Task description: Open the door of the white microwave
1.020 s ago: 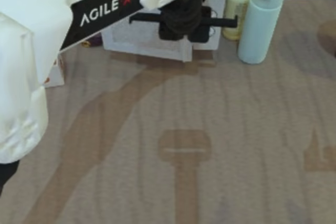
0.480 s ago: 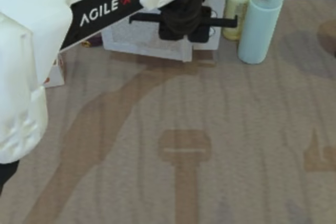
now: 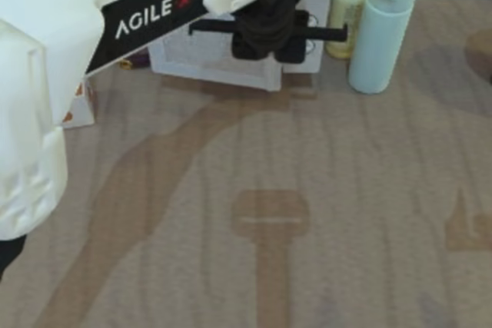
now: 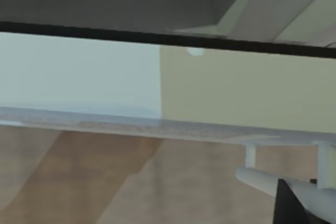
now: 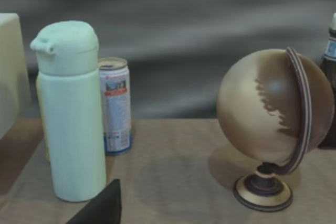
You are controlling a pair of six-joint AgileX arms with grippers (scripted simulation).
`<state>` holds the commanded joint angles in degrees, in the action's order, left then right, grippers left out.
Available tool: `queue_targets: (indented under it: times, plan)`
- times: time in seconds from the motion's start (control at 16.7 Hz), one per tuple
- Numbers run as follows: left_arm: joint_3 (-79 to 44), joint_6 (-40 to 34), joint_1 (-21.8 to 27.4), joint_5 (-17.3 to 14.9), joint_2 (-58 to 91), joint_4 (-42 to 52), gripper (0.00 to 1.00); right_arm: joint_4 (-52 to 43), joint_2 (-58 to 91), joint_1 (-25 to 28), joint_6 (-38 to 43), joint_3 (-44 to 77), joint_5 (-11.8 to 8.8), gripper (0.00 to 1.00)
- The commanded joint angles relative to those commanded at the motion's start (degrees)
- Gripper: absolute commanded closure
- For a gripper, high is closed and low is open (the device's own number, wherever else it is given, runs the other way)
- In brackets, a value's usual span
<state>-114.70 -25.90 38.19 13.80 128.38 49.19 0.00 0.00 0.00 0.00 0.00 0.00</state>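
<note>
The white microwave point(image 3: 231, 55) stands at the far edge of the bench point(image 3: 323, 190), just left of the mint bottle point(image 3: 382, 24) and the yellow bottle point(image 3: 346, 9). Its door point(image 3: 219, 63) looks slightly ajar, the right edge swung a little forward. The left gripper point(image 3: 265, 36) sits over the microwave's front; whether its fingers are apart or clamped on the handle cannot be told.

To do this well, I judge the pull should follow an arc about the hinge side, not a straight tug, lest the light microwave slide.

The left wrist view alone shows the white bar handle point(image 4: 289, 182) close up. The right wrist view alone shows a can point(image 5: 114, 106) behind the mint bottle and a globe point(image 5: 273, 124) beyond; the right gripper's fingers cannot be told.
</note>
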Motion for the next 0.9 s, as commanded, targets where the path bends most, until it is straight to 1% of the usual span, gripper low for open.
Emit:
queue_targets:
  times: [0.3,0.9]
  plan:
    - [3.78,2.42,-0.63,-0.71,-2.4,-1.94,1.0,0.0,0.0,0.0,0.0,0.0,0.0,0.0]
    - [3.78,2.42,-0.63,-0.71,-2.4,-1.94,1.0,0.0,0.0,0.0,0.0,0.0,0.0,0.0]
